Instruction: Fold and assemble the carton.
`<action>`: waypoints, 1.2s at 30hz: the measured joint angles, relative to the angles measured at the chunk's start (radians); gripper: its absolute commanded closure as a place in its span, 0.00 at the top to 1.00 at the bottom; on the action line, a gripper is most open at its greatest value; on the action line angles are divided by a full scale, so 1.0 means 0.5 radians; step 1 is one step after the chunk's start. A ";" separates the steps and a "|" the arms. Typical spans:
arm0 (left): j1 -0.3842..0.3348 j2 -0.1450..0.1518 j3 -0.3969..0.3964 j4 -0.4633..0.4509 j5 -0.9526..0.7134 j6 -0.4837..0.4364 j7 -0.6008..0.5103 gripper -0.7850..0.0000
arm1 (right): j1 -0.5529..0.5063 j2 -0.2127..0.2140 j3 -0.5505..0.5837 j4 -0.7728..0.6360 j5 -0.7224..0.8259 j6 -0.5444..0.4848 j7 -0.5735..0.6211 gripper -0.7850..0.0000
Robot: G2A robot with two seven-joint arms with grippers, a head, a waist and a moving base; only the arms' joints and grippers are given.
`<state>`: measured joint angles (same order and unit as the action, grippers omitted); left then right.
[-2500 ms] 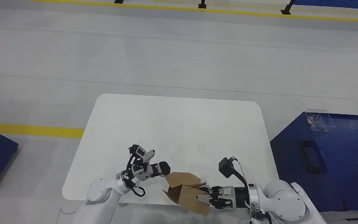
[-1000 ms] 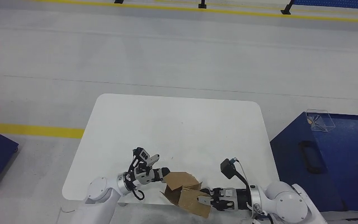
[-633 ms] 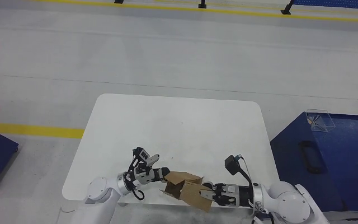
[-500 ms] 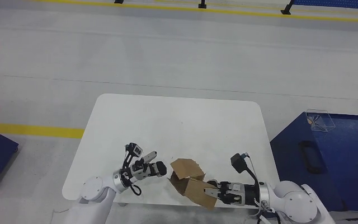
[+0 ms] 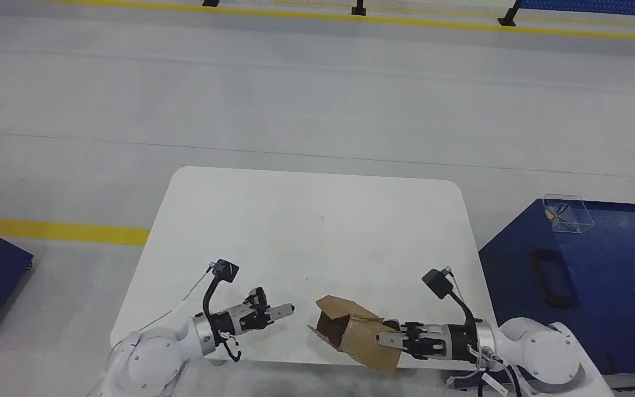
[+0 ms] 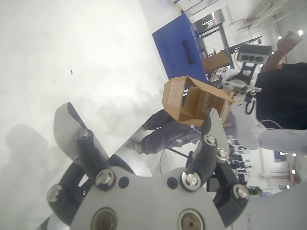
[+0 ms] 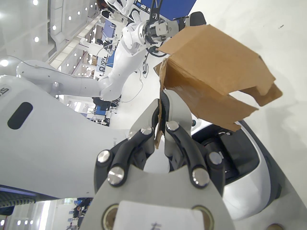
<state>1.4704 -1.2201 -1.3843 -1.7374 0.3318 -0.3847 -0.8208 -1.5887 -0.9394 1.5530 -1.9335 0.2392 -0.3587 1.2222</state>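
Carton [image 5: 355, 335] at near edge of table [image 5: 317, 228], clamped by one flap in R gripper [image 7: 162, 107]; long axis runs L–R, open mouth facing L gripper [image 5: 282, 312], fingers apart, empty, near but w/o contact

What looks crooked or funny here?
The cardboard box looks odd: it is tilted at the table's near edge, pinched by one flap in the right gripper, its end open and flaps uneven. The left gripper is open, apart from it.
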 measured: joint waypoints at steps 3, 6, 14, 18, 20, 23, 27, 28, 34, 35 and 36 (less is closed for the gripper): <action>0.035 0.003 0.054 -0.069 0.123 0.046 0.029 1.00 | 0.049 0.004 -0.036 0.033 0.012 0.033 0.048 0.00; 0.049 0.008 0.080 -0.117 0.200 0.110 0.039 1.00 | 0.088 0.006 -0.079 0.053 -0.017 0.051 0.062 0.00; 0.043 0.020 0.140 -0.176 0.292 0.270 -0.003 1.00 | 0.162 0.007 -0.208 0.081 -0.102 0.080 0.070 0.00; 0.024 0.024 0.179 -0.176 0.343 0.347 -0.021 1.00 | 0.194 0.010 -0.229 0.090 -0.094 0.084 0.063 0.00; 0.016 0.027 0.190 -0.173 0.355 0.378 -0.023 1.00 | 0.205 0.012 -0.232 0.089 -0.086 0.089 0.060 0.00; 0.011 0.030 0.206 -0.170 0.344 0.389 -0.039 1.00 | 0.217 0.015 -0.244 0.083 -0.082 0.091 0.068 0.00; 0.013 0.036 0.236 -0.183 0.353 0.396 -0.065 1.00 | 0.234 0.018 -0.286 0.070 -0.109 0.104 0.091 0.00; 0.013 0.037 0.245 -0.188 0.356 0.401 -0.077 1.00 | 0.240 0.018 -0.296 0.069 -0.118 0.106 0.094 0.00; -0.006 0.045 0.305 -0.200 0.410 0.474 -0.159 1.00 | 0.276 0.021 -0.361 0.067 -0.160 0.117 0.102 0.00; -0.012 0.046 0.318 -0.198 0.419 0.493 -0.173 1.00 | 0.280 0.022 -0.369 0.066 -0.167 0.115 0.102 0.00; -0.017 0.047 0.327 -0.195 0.425 0.506 -0.181 1.00 | 0.283 0.022 -0.374 0.065 -0.172 0.112 0.099 0.00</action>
<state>1.4621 -1.1966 -1.2206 -1.8351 0.5445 -0.1318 -0.9114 -1.4473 -0.9282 1.3658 -1.9010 0.1531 -0.3028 1.2715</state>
